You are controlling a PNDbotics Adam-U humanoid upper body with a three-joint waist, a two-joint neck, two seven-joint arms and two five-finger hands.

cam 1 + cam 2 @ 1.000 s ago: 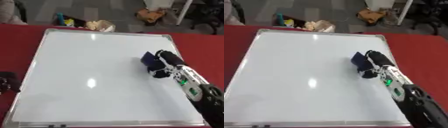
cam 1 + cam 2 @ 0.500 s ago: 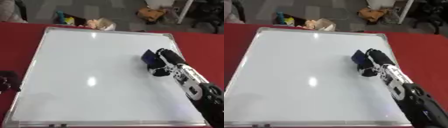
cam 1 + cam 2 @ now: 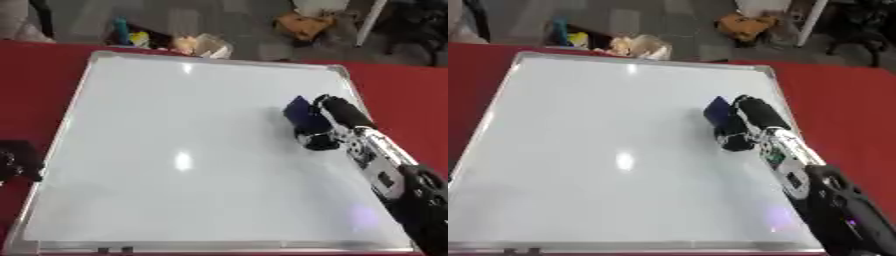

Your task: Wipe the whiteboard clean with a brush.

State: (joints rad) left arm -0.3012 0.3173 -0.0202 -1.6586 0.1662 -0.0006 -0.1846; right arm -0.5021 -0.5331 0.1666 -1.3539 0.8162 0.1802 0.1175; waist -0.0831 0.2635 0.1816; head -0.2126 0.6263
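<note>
Wiping is the step in hand: your right robot hand (image 3: 331, 125) has its fingers curled round the dark blue brush (image 3: 302, 111), which sits pressed against the whiteboard (image 3: 175, 150) on its right side, somewhat above the middle and near the right frame. The board lies flat on the red bench (image 3: 398, 100), and from here its surface looks white all over, with only glare spots and no clear marks that you could make out. Your left robot hand (image 3: 17, 160) shows as a dark shape at the left edge, just off the board's frame; you cannot tell how its fingers stand. For the next move, judge where any faint marks remain and sweep the brush across that part, keeping it flat on the surface and inside the frame.
</note>
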